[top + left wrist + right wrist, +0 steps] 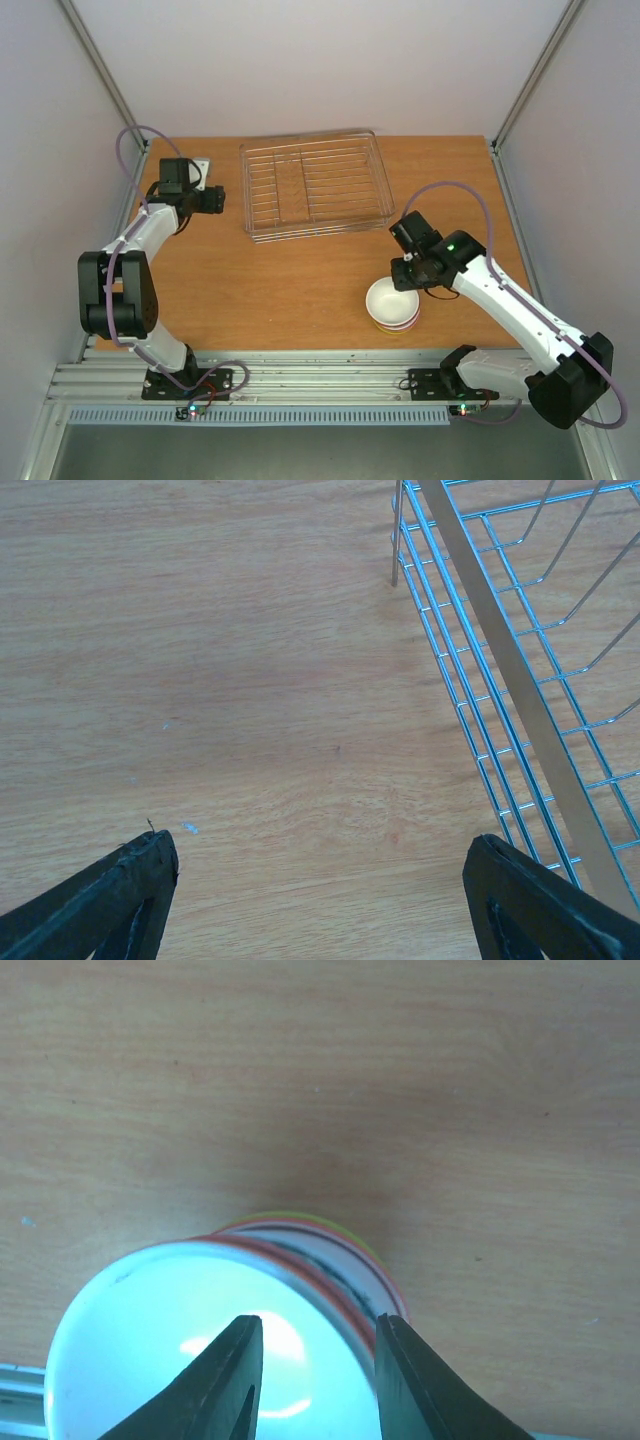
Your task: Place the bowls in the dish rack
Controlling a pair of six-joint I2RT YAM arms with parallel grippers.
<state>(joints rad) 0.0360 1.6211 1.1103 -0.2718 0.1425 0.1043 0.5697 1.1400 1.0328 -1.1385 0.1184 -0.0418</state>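
Note:
The bowls are nested in one stack (393,303) at the front right of the table. A plain white bowl (150,1360) is on top, and red, dark-patterned and yellow-green rims (330,1250) show below it. My right gripper (407,283) (318,1360) is over the stack's far rim. Its jaws are partly closed, both fingers still above the stack, not yet around the rim. The dish rack (315,185) stands empty at the back centre. My left gripper (215,198) (320,880) is wide open and empty, just left of the rack (500,650).
A small white part is mounted on the left arm's wrist at the back left. Grey walls close in the table on both sides and at the back. A metal rail (300,372) runs along the near edge.

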